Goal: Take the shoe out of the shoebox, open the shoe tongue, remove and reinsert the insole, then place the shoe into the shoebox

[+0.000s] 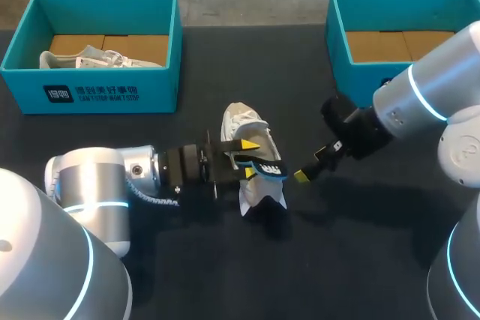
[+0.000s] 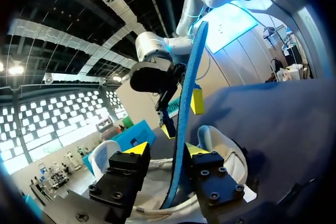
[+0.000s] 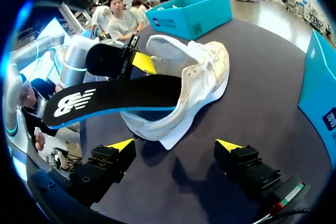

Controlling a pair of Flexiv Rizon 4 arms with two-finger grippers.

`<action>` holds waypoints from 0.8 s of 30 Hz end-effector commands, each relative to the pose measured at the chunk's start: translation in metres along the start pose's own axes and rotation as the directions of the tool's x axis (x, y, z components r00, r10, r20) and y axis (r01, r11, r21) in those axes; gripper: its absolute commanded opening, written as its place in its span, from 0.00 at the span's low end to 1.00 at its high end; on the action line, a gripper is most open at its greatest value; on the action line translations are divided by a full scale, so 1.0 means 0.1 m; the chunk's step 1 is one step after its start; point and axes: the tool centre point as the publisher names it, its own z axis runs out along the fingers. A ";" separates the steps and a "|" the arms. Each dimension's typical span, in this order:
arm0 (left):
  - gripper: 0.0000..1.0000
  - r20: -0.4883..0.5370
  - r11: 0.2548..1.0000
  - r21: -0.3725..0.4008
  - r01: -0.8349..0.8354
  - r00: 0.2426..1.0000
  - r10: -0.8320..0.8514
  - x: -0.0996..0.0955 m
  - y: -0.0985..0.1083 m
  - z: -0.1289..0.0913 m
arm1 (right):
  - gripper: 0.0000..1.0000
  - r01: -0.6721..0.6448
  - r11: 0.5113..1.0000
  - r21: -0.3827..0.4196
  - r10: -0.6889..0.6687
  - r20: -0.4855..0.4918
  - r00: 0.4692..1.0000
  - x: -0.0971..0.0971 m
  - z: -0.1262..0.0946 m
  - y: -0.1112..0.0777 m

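Observation:
The white shoe (image 1: 247, 129) lies on the dark table, mid-table. Its black insole with a blue underside (image 1: 271, 169) sticks partly out of the shoe's opening. My left gripper (image 1: 248, 159) is at the shoe from the left, open. In the left wrist view the insole's blue edge (image 2: 184, 129) stands between the yellow fingertips (image 2: 135, 148), close against one finger and apart from the other. My right gripper (image 1: 311, 164) hangs open just right of the shoe. In the right wrist view the shoe (image 3: 202, 77) and the insole (image 3: 115, 98) lie ahead of the right gripper (image 3: 176, 148), untouched.
A teal shoebox (image 1: 97, 91) at the back left holds another white shoe (image 1: 90, 58). A second teal shoebox (image 1: 360, 73) at the back right shows only its cardboard floor; my right arm passes in front of it.

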 end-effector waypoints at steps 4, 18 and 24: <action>0.42 0.013 1.000 0.013 -0.006 1.000 0.006 0.00 -0.11 -0.08 | 1.00 -0.001 1.000 -0.003 0.001 -0.002 1.000 0.00 0.01 -0.01; 0.00 -0.055 1.000 -0.004 -0.007 0.998 0.006 0.05 -0.05 -0.06 | 1.00 -0.010 1.000 -0.011 0.010 -0.005 1.000 0.01 0.04 -0.03; 0.00 -0.079 0.999 -0.033 -0.012 0.997 0.010 0.07 0.06 -0.07 | 1.00 -0.006 1.000 -0.011 0.006 -0.004 1.000 0.01 0.04 -0.03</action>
